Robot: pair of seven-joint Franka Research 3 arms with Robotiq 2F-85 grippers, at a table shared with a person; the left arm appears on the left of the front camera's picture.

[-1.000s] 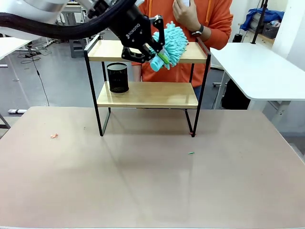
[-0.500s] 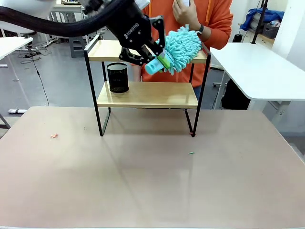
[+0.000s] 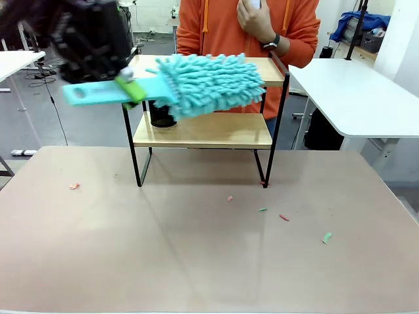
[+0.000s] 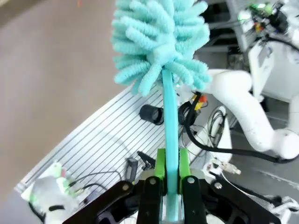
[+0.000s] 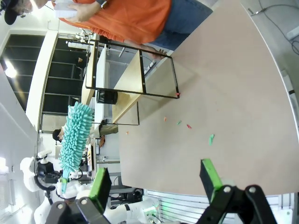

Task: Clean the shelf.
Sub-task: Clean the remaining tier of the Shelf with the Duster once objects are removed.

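The shelf, two wooden boards in a black frame, stands at the table's far side. It also lies sideways in the right wrist view. My left gripper is shut on the teal handle of a fluffy teal duster, held level in front of the top board. The left wrist view looks along the handle, clamped between the green pads, up to the duster head. My right gripper is open above the table's near right, nothing between its fingers.
A black mesh cup stands on the lower board's left end, half hidden by the duster. Small coloured crumbs lie on the table in front of the shelf, one more at the left. A person in an orange top stands behind the shelf.
My left arm swung the duster off the top board, leftward and toward the camera, turning it level. Several new crumbs now lie on the table right of the middle.
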